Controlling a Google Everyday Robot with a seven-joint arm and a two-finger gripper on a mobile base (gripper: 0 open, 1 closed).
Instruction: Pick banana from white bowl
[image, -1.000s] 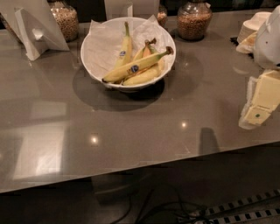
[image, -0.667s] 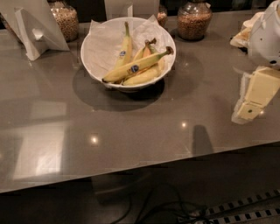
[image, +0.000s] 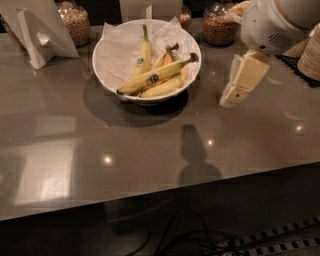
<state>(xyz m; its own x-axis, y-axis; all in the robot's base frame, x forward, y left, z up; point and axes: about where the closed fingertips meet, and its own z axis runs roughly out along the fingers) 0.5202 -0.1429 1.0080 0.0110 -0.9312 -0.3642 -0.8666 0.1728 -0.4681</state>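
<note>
The banana (image: 155, 77) lies slantwise across the white bowl (image: 96, 65), on top of the other fruit, its dark stem tip pointing far-right toward the rim and its blue sticker facing up. A shorter stickered banana (image: 143, 52) lies behind it, pointing to the far side. The bowl, lined with crinkled paper, stands far-centre on the grey countertop (image: 150, 160). The gripper (image: 229, 100) hangs above the countertop to the right of the bowl, angled down and leftward, apart from both bowl and banana; whether it is open or closed cannot be told from this angle. Its shadow (image: 194, 155) falls on the near countertop. Glass jars (image: 216, 25) stand along the far edge
</note>
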